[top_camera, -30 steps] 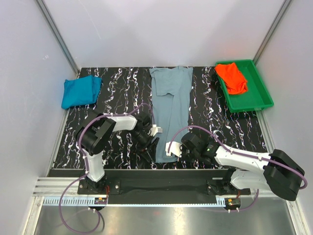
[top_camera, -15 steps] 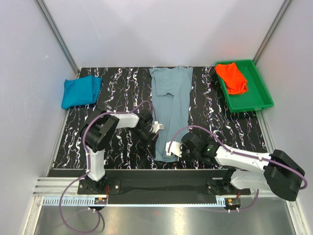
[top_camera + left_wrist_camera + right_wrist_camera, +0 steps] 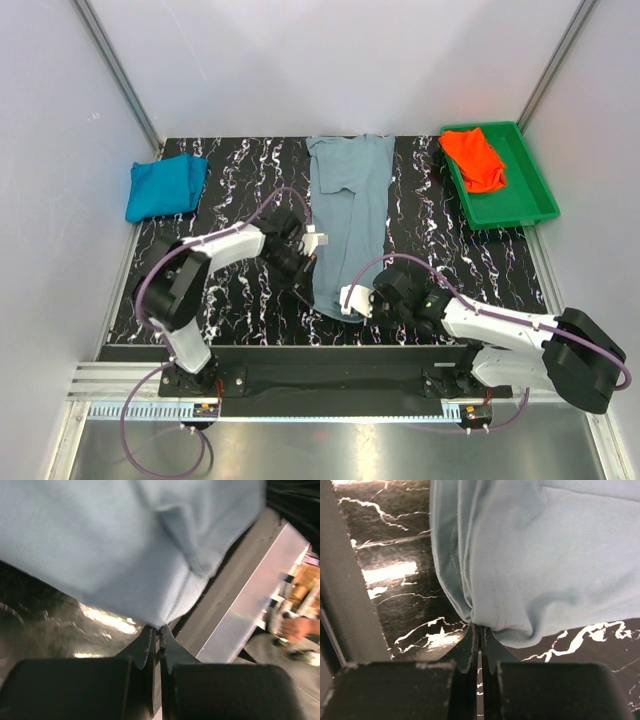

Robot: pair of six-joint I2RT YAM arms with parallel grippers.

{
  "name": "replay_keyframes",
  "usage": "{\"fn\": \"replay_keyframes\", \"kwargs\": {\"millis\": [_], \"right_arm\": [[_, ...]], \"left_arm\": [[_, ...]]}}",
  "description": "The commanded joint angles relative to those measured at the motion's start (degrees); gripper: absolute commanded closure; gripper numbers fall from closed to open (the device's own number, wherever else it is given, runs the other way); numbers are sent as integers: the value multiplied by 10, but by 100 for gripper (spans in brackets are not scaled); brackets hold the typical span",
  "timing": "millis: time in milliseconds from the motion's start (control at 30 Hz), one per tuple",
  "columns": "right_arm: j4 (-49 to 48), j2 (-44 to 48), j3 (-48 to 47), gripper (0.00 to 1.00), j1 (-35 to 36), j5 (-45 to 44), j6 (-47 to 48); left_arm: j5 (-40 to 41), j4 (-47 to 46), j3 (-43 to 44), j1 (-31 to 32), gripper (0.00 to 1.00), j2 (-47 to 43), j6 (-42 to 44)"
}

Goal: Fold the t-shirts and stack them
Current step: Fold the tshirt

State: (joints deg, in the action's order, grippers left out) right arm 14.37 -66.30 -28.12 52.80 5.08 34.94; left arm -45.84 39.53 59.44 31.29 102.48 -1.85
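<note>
The dusty grey-blue t-shirt (image 3: 347, 215) lies as a long narrow strip down the middle of the black marbled table (image 3: 240, 180), from 12 o'clock toward 6 o'clock. The left gripper (image 3: 308, 257) is clamped fully onto the strip's near left corner between 6 and 7 o'clock, and the right gripper (image 3: 350, 303) is clamped fully onto the bunched near end at 6 o'clock. The folded teal-blue t-shirt (image 3: 165, 187) sits at 10 o'clock; the orange-red t-shirt (image 3: 474, 160) lies crumpled in the green tray (image 3: 520, 205) at 2 o'clock.
</note>
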Motion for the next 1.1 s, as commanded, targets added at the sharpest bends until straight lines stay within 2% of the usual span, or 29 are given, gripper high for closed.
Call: {"fn": "replay_keyframes", "kwargs": {"millis": [0,300,567,733,1067], "right_arm": [[-23,18,-31,100,-13,-26,-14],[-46,16,-112,100,-31,-75,-20],[-65,14,-167,100,-84,-101,1],[-81,16,-171,100,-104,-107,16],[-137,-58,-226,100,-160,-84,39]], "left_arm": [[21,2,16,-2,100,-75,15],[53,60,105,-1,100,-108,49],[78,75,146,-6,100,-109,53],[89,64,169,-47,100,-79,52],[113,81,322,-82,100,38,81]]}}
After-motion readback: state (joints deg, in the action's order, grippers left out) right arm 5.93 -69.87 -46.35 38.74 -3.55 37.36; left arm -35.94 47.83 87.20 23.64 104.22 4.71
